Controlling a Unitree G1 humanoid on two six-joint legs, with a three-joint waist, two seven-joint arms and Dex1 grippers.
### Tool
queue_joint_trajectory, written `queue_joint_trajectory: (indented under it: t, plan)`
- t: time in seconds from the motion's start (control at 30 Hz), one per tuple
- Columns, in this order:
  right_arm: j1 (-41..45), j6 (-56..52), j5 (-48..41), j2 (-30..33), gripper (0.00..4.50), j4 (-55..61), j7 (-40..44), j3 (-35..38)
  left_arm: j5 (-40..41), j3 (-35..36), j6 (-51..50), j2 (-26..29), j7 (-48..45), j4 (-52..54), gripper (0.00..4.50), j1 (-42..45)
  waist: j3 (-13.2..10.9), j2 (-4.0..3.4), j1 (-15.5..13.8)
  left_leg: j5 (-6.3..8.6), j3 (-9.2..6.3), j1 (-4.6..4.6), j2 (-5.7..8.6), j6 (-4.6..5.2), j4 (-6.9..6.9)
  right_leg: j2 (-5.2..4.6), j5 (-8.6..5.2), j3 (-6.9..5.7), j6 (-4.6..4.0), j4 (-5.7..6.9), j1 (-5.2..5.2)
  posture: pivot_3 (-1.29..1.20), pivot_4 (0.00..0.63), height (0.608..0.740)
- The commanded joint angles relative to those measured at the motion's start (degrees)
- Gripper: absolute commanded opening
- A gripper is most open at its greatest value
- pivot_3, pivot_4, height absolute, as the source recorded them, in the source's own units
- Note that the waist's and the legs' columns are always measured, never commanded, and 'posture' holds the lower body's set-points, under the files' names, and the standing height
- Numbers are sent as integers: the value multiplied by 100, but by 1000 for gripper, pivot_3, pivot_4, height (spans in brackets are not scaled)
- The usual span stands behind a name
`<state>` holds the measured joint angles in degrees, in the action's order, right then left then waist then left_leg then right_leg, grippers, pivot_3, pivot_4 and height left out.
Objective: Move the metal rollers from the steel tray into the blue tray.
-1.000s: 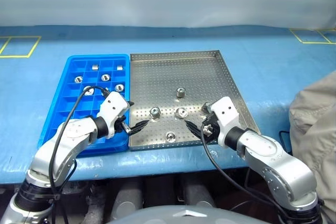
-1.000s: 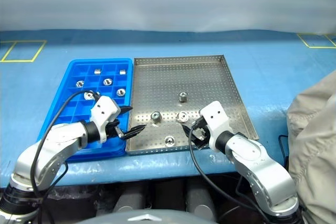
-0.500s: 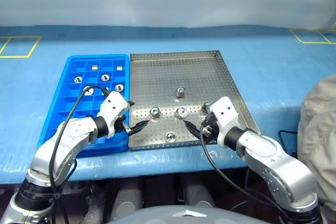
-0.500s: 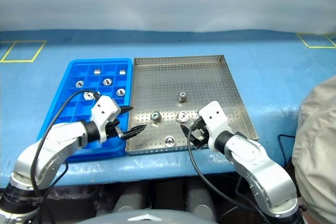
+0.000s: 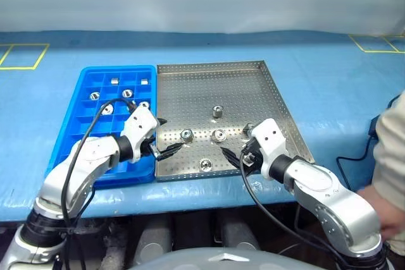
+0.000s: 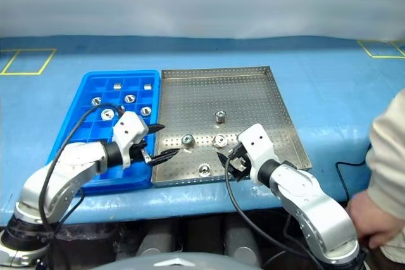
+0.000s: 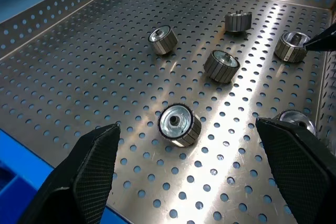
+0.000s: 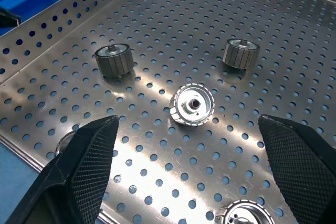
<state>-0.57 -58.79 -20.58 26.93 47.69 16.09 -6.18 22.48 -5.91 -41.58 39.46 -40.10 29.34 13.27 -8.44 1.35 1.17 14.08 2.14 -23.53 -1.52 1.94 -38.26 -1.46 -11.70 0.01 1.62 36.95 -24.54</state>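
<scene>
The steel tray (image 5: 266, 86) lies in the middle of the table with several metal rollers on it, among them one (image 5: 186, 135) near its left side, one (image 5: 219, 135) mid-front and one (image 5: 218, 111) further back. The blue tray (image 5: 69, 137) adjoins it on the left and holds several rollers (image 5: 127, 93) in its far compartments. My left gripper (image 5: 171, 135) is open over the steel tray's left edge, with the nearest roller (image 7: 179, 124) just ahead between its fingers (image 7: 92, 171). My right gripper (image 5: 233, 147) hovers open at the front right, facing a roller (image 8: 192, 104) lying on its side.
The table is covered in blue sheeting (image 5: 329, 74) with yellow tape marks (image 5: 22, 55) at the far corners. A person stands at the right edge, with a light sleeve (image 5: 389, 137) and a hand (image 5: 373, 210) close to my right arm.
My left gripper has lifted slightly and edged toward the steel tray. The right gripper has stayed put. The person at the right has drawn back, and a hand now shows.
</scene>
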Motion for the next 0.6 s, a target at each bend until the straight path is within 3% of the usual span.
queue_joint_trajectory:
  t: [0.03, 0.27, 0.6]
  plan:
    - [-11, 177, 59, -50, 4471, 221, -79, 38, -245, -363, 190, 153, -388, -383, 4500, 561, 0, 0, 23, 0, 2, 0, 1, 0, 0, 0, 0, 1, 0, 0, 0, -97, 150, 740]
    - [-279, 361, 201, -278, 4471, 268, -314, -77, -671, -1314, 273, -120, -1080, -1832, 4500, 1622, 0, 0, 109, 1, 5, -2, 2, 2, 1, 4, 3, 6, 5, -2, -4, -150, 150, 740]
    - [-626, 521, 379, -505, 4471, 406, -568, -120, -1277, -1869, 535, -364, -1576, -3053, 4500, 2107, 0, -1, 360, 2, 14, -2, 0, 4, 0, 5, 8, 19, 15, 1, -7, -210, 150, 740]
